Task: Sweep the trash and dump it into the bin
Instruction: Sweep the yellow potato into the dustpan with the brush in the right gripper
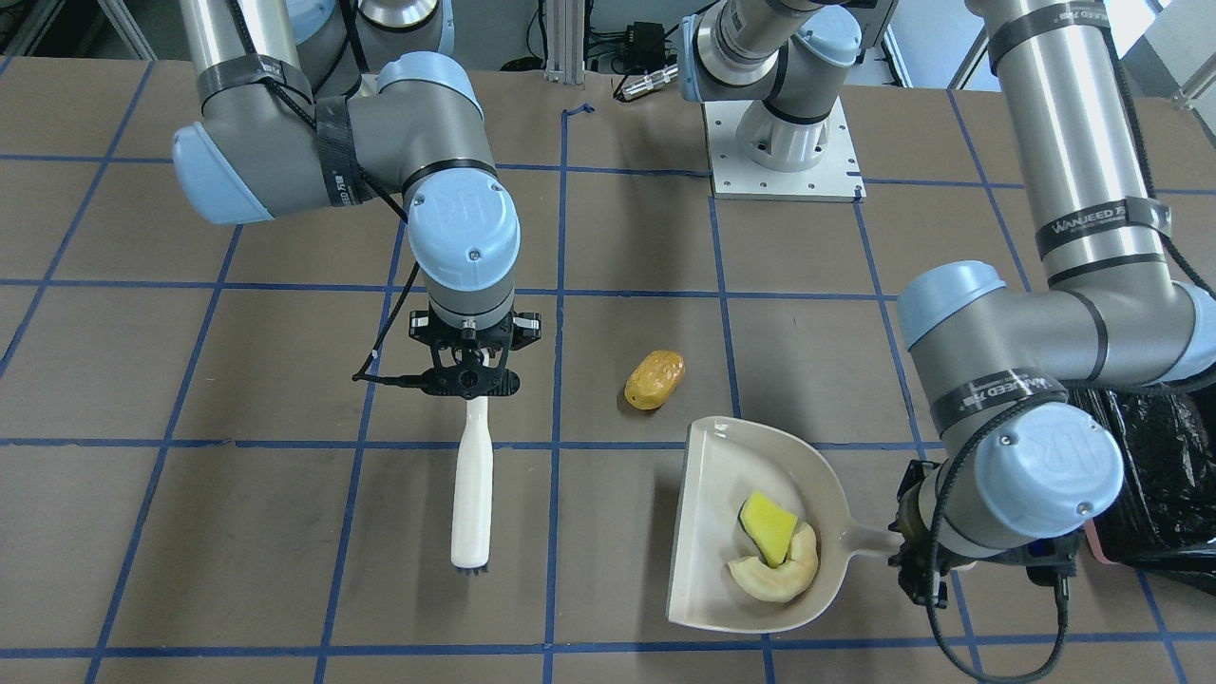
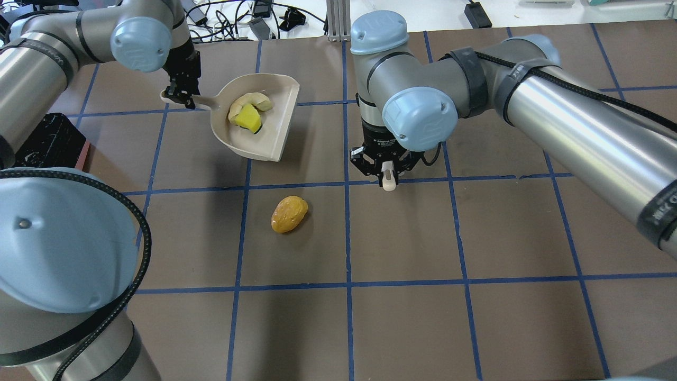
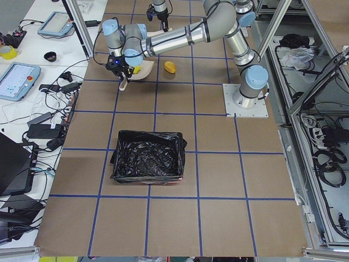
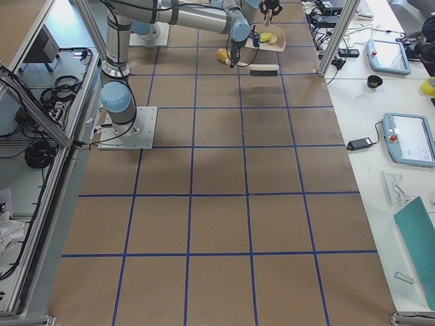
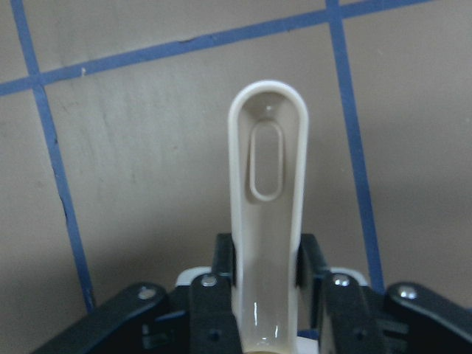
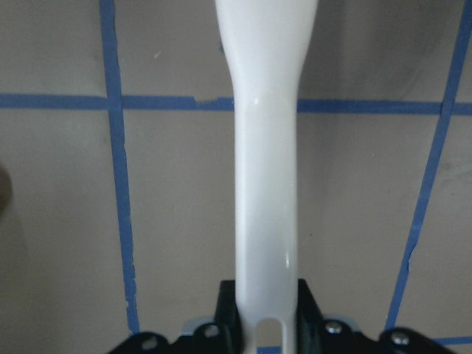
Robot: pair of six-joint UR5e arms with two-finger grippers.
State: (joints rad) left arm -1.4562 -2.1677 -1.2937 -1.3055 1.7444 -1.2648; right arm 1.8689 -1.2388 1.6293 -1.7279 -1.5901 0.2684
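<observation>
The left gripper [image 1: 917,556] has its fingers [image 5: 221,258] pinching the handle of the beige dustpan [image 1: 708,532]. In the pan, the yellow wedge [image 1: 768,522] lies partly on top of the cream crescent [image 1: 774,575]. The amber lump [image 1: 655,380] sits alone on the brown worktop [image 1: 237,551], just outside the pan's open edge, between the pan and the brush [image 1: 472,494].

The right gripper [image 1: 472,375] has its fingers closed on the brush's pale handle, with the dark bristles at the end away from the robot. The black strap [image 1: 1092,226] on the left arm reads "WANJEED", and the blue joint cap [image 1: 463,217] above the right gripper carries a "UR" mark.

The bin [image 3: 147,178], lined with black plastic, stands well apart from the trash on the robot's left.
</observation>
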